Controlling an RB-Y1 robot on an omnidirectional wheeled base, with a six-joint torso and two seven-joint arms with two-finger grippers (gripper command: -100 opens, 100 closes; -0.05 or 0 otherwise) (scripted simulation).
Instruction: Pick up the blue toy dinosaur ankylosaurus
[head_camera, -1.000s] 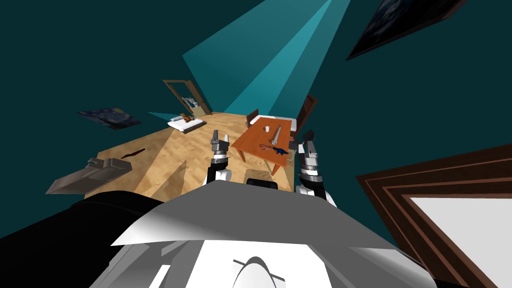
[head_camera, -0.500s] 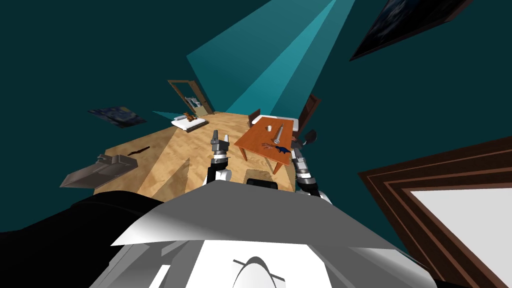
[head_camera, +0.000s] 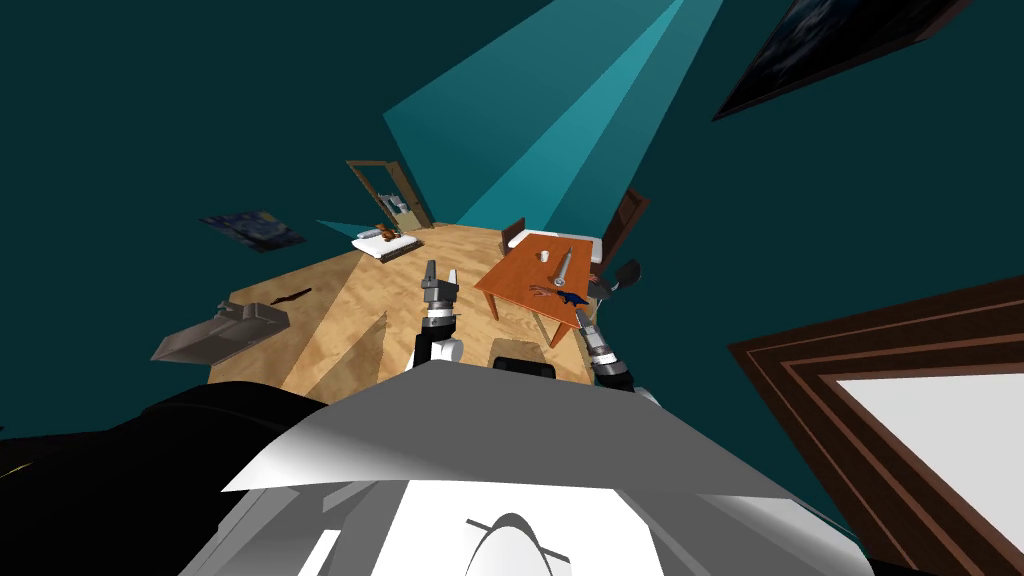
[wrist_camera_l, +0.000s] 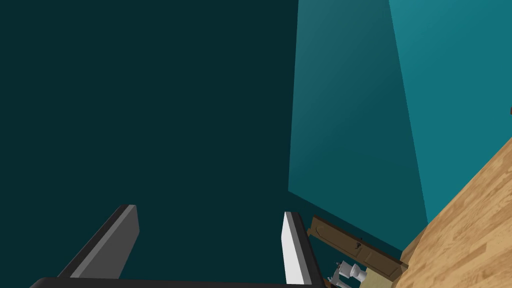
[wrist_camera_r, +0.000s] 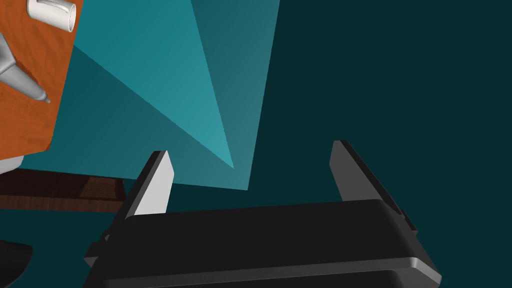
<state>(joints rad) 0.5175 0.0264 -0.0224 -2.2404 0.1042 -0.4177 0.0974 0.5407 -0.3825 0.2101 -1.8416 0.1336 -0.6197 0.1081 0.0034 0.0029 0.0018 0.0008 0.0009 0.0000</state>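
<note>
step: reaching in | blue toy dinosaur (head_camera: 570, 298) lying at orange table's (head_camera: 515, 280) near edge | right gripper (wrist_camera_r: 250, 152) hovering beside table, fingers apart, needing tilting down over toy | left gripper (head_camera: 440, 270) idling, fingers apart

Table (head_camera: 510, 280): orange-brown wood, clear grain, smooth top. Floor (head_camera: 330, 310): pale wood planks, grained, matt. Frame (head_camera: 790, 368): dark brown wood, moulded. Walls (head_camera: 200, 120): flat teal, matt. Tool (wrist_camera_r: 20, 80) on table: smooth grey, metal-like. Right gripper (wrist_camera_r: 250, 160) body: dark, smooth, faint sheen.
</note>
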